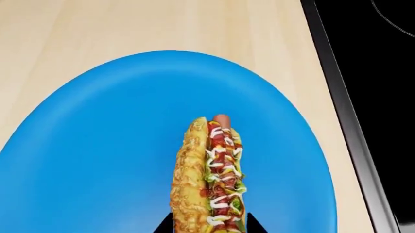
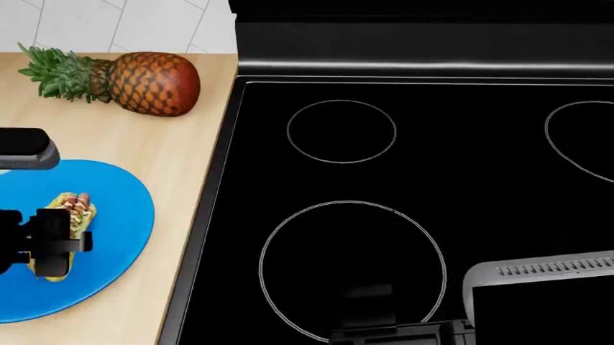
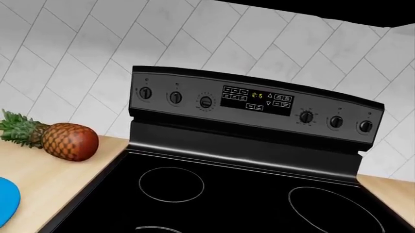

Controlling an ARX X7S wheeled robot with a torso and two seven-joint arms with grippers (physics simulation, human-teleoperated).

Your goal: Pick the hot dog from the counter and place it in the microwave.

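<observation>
Two dark tips of the left hand [image 1: 209,224] straddle the small yellow-bunned hot dog [image 1: 211,177], which lies on the round blue plate [image 1: 97,160]; whether they clamp it I cannot tell. From the head, that plate [image 2: 115,237] sits on the beige wood-grain countertop [image 2: 177,162] beside the black glass stovetop [image 2: 461,180]: the grasp is in hand, then lifting; no microwave shows

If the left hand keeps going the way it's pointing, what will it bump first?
Probably the hot dog. The left hand sits at its near end, fingertips on either side, above the blue plate. Whether they already touch is unclear.
</observation>
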